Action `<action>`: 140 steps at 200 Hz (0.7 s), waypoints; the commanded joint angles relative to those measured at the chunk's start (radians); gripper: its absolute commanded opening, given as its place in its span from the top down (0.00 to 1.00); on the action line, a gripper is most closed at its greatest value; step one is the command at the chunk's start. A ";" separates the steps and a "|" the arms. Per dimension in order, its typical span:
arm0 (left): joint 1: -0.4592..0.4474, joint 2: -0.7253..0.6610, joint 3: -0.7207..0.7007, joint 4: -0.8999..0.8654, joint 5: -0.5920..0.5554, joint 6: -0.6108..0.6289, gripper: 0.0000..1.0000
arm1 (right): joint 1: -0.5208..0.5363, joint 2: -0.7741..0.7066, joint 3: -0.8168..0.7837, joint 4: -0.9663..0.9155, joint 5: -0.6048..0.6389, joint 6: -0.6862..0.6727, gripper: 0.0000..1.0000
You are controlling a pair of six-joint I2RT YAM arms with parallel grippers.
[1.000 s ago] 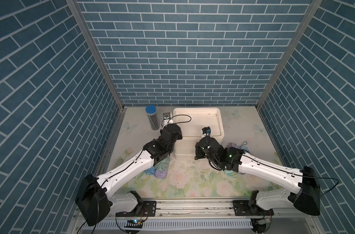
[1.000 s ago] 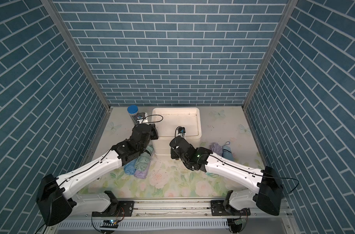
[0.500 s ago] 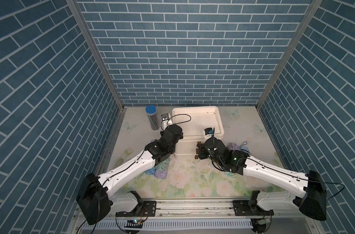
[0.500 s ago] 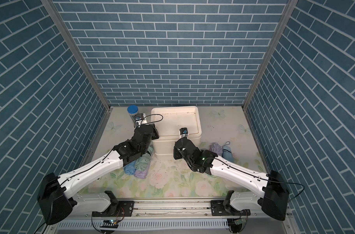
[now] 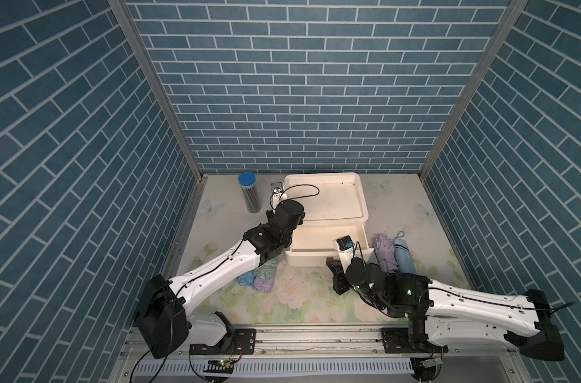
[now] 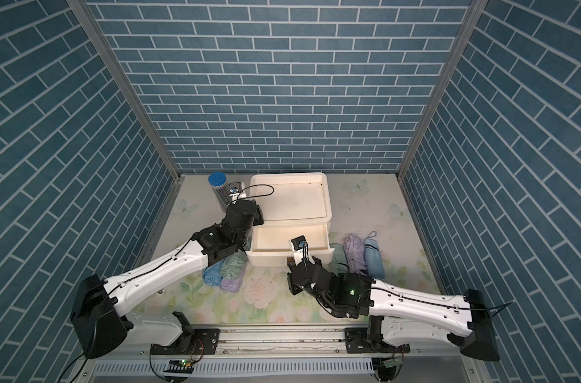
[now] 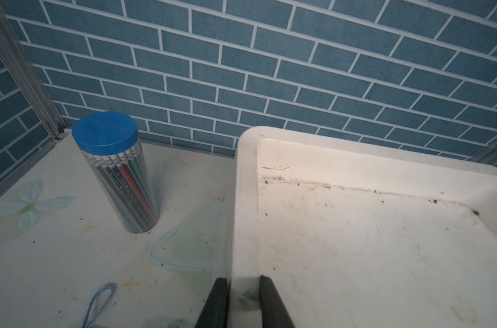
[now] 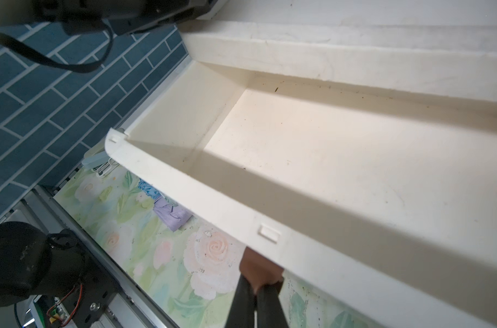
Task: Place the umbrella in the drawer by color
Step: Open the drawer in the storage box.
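Fingers (image 8: 243,301) of the right end effector (image 8: 258,284) are pressed together on the small brown handle (image 8: 257,267) at the front of the cream plastic drawer (image 5: 312,260). With clock directions read in a top view, 12 toward the back wall, that arm has drawn the drawer further out toward 6 o'clock over the last second. The drawer now stands well clear of its housing. Its floor lies bare in the right wrist view.

At 3 o'clock of the drawer, on the floral-patterned desk (image 5: 282,298), lie a green folded umbrella (image 6: 338,260), a lilac folded umbrella (image 6: 355,253) and a pale blue folded umbrella (image 6: 373,262). They are side by side, the green one just beside the drawer front. A second trio of folded umbrellas (image 6: 231,283) in the same colours sits at 8 o'clock, partly under the left arm. None is in the drawer yet.

Further back, the left end effector (image 7: 243,281) pinches the left side rim of the white plastic cabinet (image 7: 245,213), one finger on each side of the wall. This probably steadies the cabinet against the pull. At 10 o'clock of the cabinet stands a clear tube of pencils with a blue lid (image 7: 122,181).

Opening is still under way; sorting can likely begin once the handle is let go. No colour mark shows on this drawer, so I cannot tell which umbrellas it is meant for.
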 commanded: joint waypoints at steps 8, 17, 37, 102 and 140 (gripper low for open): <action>0.002 0.068 0.003 -0.045 0.018 0.032 1.00 | 0.058 -0.074 -0.008 0.006 0.063 0.011 1.00; 0.006 0.074 0.011 -0.047 0.016 0.040 1.00 | 0.069 -0.091 -0.020 0.007 0.066 0.014 1.00; 0.013 0.083 0.020 -0.051 0.011 0.043 1.00 | 0.101 -0.115 -0.044 0.025 0.067 0.011 1.00; 0.027 0.088 0.030 -0.048 0.000 0.045 1.00 | 0.194 -0.145 -0.075 0.098 0.120 -0.027 1.00; 0.029 0.085 0.024 -0.047 0.015 0.019 1.00 | 0.223 -0.122 -0.067 0.114 0.133 -0.052 1.00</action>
